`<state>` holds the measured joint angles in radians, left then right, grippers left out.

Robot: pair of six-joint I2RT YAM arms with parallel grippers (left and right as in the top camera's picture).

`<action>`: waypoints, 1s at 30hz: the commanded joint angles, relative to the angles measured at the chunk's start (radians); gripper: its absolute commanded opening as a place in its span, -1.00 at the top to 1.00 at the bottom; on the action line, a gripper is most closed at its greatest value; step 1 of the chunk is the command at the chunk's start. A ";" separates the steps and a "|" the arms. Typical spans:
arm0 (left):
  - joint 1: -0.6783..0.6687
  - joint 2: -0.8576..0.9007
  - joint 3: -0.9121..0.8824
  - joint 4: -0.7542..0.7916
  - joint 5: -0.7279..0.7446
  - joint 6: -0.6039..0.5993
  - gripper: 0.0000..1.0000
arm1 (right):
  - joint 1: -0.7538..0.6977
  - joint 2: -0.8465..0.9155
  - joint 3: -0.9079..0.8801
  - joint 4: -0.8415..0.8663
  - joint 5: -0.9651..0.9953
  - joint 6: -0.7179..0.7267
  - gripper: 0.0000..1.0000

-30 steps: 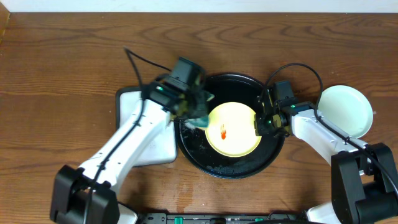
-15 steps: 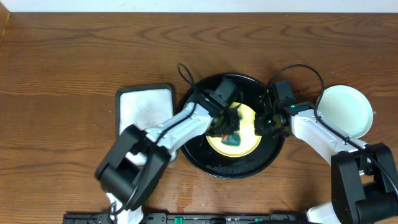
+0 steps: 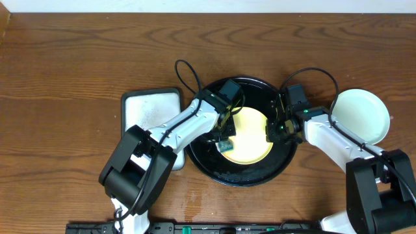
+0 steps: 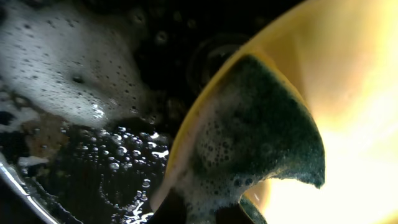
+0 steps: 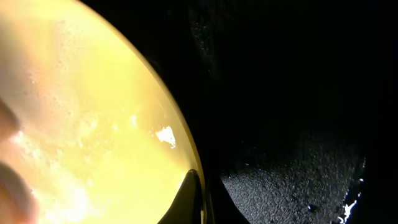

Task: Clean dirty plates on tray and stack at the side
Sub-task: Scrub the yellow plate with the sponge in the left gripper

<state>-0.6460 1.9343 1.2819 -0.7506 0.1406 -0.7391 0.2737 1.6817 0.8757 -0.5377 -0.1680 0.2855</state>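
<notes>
Yellow plate (image 3: 250, 133) lies in black tray (image 3: 214, 170) | left tool (image 3: 225, 142) pinches green sponge (image 4: 261, 143), soapy, on its left edge to scrub | right tool (image 3: 273, 130) clamps right rim, apparently steadying it

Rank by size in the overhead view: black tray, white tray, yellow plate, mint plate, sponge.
1. black tray
2. white tray
3. yellow plate and mint plate, about alike
4. sponge

Overhead bright, even, sharp; faint soft shadows on the counter (image 3: 65, 58), small glints on the glossy tray (image 3: 244, 181). Left wrist very close: yellow plate (image 4: 367, 93) blown out at right, sponge (image 4: 261, 124) soft, wet sparkle on foam (image 4: 56, 68). Right wrist mostly crushed black, plate washed out and blurry lower left.
</notes>
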 commanded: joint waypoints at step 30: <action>-0.100 0.117 -0.016 0.242 0.269 0.009 0.85 | 0.003 0.010 -0.013 -0.008 0.059 0.013 0.98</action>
<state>-0.7635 2.0087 1.2823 -0.4526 0.4461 -0.7292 0.2752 1.6817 0.8757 -0.5377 -0.1558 0.2890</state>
